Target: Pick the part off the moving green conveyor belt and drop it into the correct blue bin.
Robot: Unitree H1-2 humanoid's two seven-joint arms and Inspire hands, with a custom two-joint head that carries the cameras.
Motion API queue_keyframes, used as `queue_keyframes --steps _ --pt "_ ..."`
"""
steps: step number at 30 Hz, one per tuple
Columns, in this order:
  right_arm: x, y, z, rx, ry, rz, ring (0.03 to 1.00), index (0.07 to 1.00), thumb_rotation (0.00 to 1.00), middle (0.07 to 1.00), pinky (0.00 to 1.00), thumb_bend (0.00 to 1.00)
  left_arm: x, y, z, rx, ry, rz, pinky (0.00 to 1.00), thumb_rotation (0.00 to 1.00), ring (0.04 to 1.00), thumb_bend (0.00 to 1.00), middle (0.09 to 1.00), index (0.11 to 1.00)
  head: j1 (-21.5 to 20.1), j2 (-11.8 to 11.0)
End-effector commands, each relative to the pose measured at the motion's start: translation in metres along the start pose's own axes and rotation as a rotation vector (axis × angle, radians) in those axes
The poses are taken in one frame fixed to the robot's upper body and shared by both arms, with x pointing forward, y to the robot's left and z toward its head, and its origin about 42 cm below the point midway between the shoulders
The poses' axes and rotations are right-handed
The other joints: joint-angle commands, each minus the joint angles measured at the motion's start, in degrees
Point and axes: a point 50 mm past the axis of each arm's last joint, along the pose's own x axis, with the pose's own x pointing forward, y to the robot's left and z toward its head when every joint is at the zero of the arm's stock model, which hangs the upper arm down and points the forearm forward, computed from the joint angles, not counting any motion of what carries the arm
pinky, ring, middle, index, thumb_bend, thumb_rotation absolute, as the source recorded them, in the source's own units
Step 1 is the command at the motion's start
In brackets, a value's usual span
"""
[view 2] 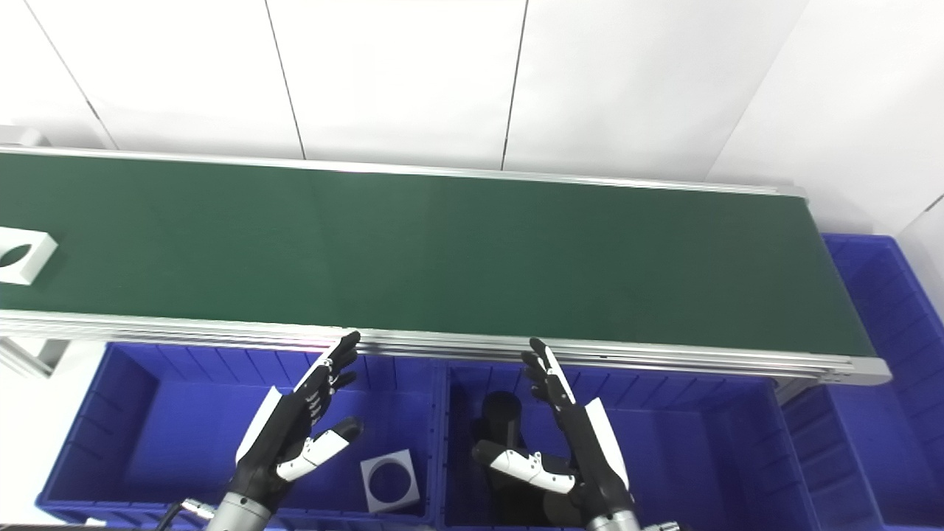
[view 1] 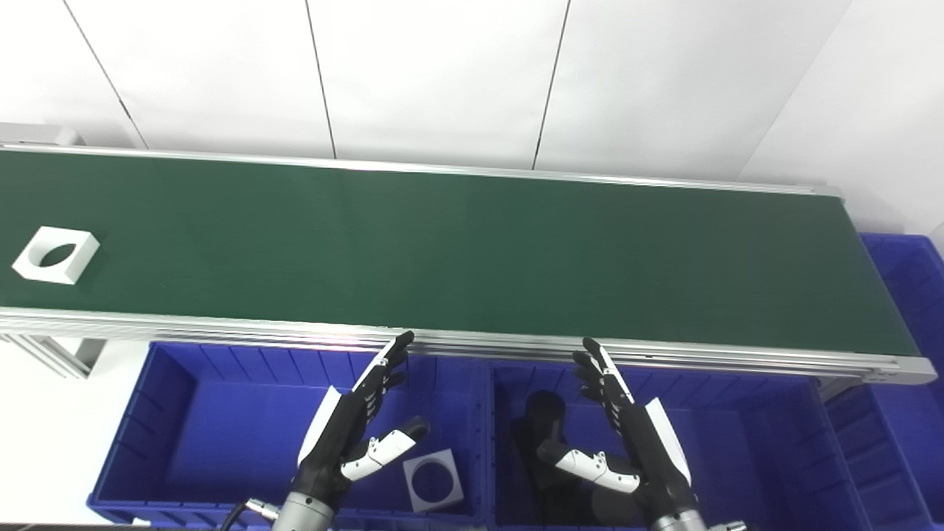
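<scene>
The left hand (view 1: pixel 346 435) hangs over the left bin (view 1: pixel 184 435), fingers stretched forward and spread, thumb out to the side, holding nothing. Its fingertips reach up to the near rail of the belt (view 1: pixel 442 243). The right hand (view 1: pixel 634 435) mirrors it over the middle bin (view 1: pixel 767 442): fingers straight and apart, thumb angled inward, nothing in its grasp. The two palms face each other across the wall between the bins.

Below the left thumb, on the floor of the left bin near its right front corner, lies a white block (view 1: pixel 434 481) with a round hole through it, lying flat. The bin's floor to the left of it is plain blue.

In the middle bin, just left of the right hand and partly under its thumb, stands a dark black part (view 1: pixel 542 435); its shape is hard to make out against the shadows. The floor of that bin to the right shows bare blue.

A third blue bin (view 1: pixel 911 295) sits beyond the right end of the belt; only part of it is in view, and its contents cannot be made out.

On the belt itself, far to the left and well apart from both hands, lies a second white block (view 1: pixel 55 254) with a round hole, lying flat near the front edge of the green surface.
</scene>
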Motion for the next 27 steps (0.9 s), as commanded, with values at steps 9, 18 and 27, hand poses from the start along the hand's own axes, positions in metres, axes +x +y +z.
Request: queue_keyframes --steps 9,18,27 --pt "0.0043 -0.0025 0.0110 0.001 -0.065 -0.015 0.919 0.994 0.49 0.940 0.87 0.81 0.0070 0.0014 0.0100 0.006 -0.059 0.011 0.91 0.69 0.965 0.78 0.979 0.943 0.0 -0.1" --pt "0.0045 -0.0034 0.0119 0.010 -0.067 -0.016 0.922 0.998 0.49 0.943 0.89 0.80 0.0082 0.0032 0.0125 -0.001 -0.062 0.007 0.91 0.69 0.967 0.78 0.983 0.945 -1.0 0.7" --pt "0.0065 -0.0017 0.0100 0.023 -0.088 -0.015 0.929 1.000 0.73 0.942 0.88 0.86 0.0078 0.0059 0.0151 0.014 -0.068 -0.006 0.90 0.73 0.957 0.83 0.973 0.947 -1.8 1.2"
